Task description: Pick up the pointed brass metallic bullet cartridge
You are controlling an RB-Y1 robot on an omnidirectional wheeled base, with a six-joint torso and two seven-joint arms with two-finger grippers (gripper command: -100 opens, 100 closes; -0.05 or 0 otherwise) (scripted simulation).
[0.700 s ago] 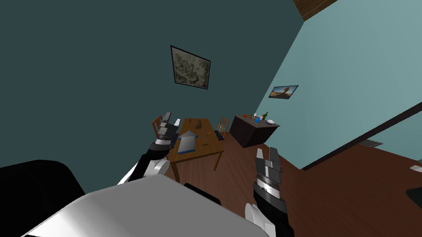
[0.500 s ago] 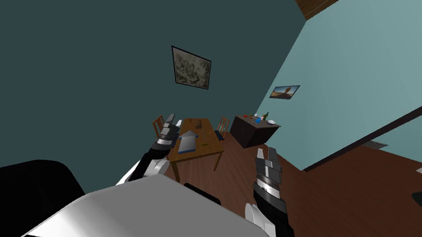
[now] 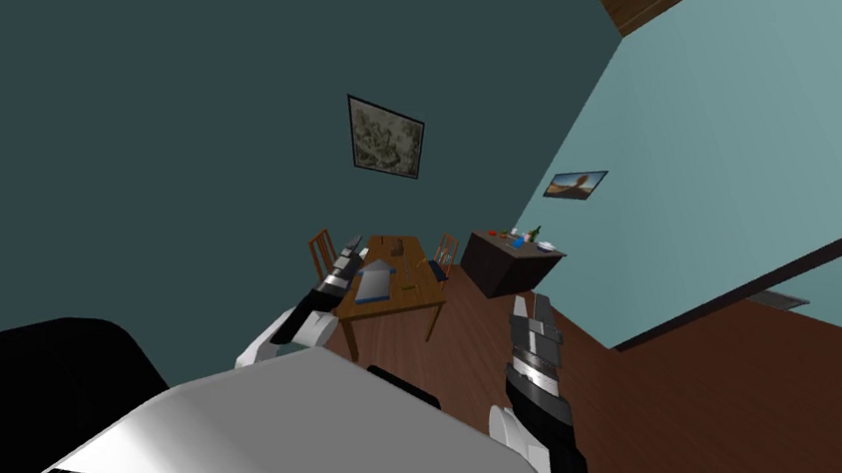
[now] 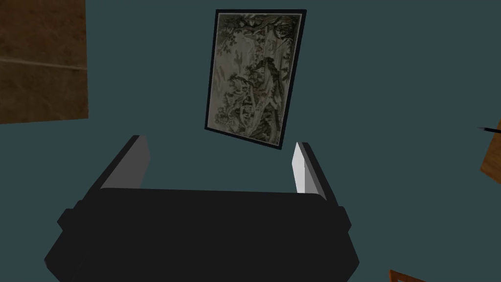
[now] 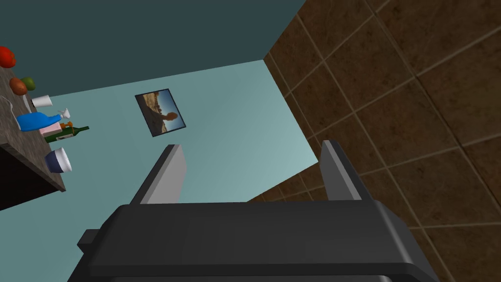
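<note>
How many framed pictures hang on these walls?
2. One picture hangs on the dark teal wall above the wooden table; the other picture on the light blue wall above the dark cabinet. Others may be hidden.

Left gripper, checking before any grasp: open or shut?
Open: the left gripper shows both fingers standing wide apart, nothing between them.

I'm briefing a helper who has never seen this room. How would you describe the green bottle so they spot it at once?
Find the light teal wall with the small landscape picture; roughly below it stands a dark sideboard. On its top, near a white cup and a blue-and-white bowl, the green bottle is the only tall, dark green, slim-necked thing.
</note>
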